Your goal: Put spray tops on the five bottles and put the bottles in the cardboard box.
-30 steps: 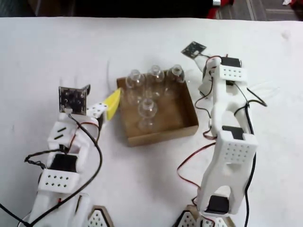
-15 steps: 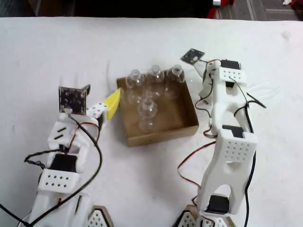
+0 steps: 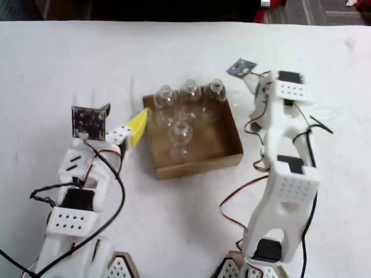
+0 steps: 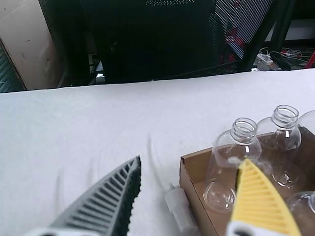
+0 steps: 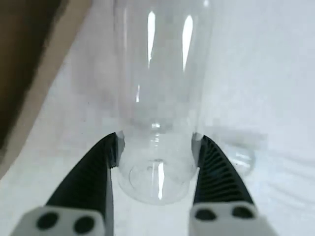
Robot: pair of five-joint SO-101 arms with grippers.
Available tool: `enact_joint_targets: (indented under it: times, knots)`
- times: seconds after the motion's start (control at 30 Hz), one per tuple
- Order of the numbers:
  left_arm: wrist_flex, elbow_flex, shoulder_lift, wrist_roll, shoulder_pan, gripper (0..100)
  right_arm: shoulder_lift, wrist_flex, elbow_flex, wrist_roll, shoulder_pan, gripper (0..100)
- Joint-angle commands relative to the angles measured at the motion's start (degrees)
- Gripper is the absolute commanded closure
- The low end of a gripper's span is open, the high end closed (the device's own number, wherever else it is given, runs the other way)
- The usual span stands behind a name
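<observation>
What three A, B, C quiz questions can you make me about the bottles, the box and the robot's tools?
1. Where is the bottle that the right tool holds?
A) on a chair
B) on the table, beside the cardboard box
C) on the floor

2. How many bottles stand in the cardboard box?
A) two
B) four
C) six

3. How is the left tool?
A) open
B) shut on a bottle
C) shut on a spray top

Answers:
1 B: the white table lies under it, next to the box wall.
2 B: three stand at the far side and one in the middle.
3 A: its fingers are wide apart and grip nothing.
</observation>
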Motion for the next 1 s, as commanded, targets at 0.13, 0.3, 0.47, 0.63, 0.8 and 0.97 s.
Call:
enact_joint_targets:
  times: [0.13, 0.3, 0.47, 0.63, 0.8, 0.97]
  knots:
    - [-1.49, -0.62, -1.80, -0.79, 0.66, 71, -13.85, 14.99, -0.44, 14.77, 10.33, 95.0]
    - [-1.49, -0.62, -1.80, -0.79, 0.66, 71, -16.40, 17.98, -0.44, 19.60, 19.91, 95.0]
    - [-1.49, -0.62, -1.80, -0.79, 0.66, 71, -16.40, 17.63, 1.76, 25.58, 27.30, 95.0]
    - [-1.49, -0.62, -1.80, -0.79, 0.66, 71, -16.40, 15.16, 10.20, 34.11, 28.88, 95.0]
    - [-1.49, -0.53, -1.80, -0.79, 0.57, 71, -16.40, 0.48, 18.90, 35.52, 28.62, 95.0]
    - [-1.49, -0.53, -1.80, -0.79, 0.57, 71, -16.40, -12.26, 26.55, 35.60, 28.79, 94.7]
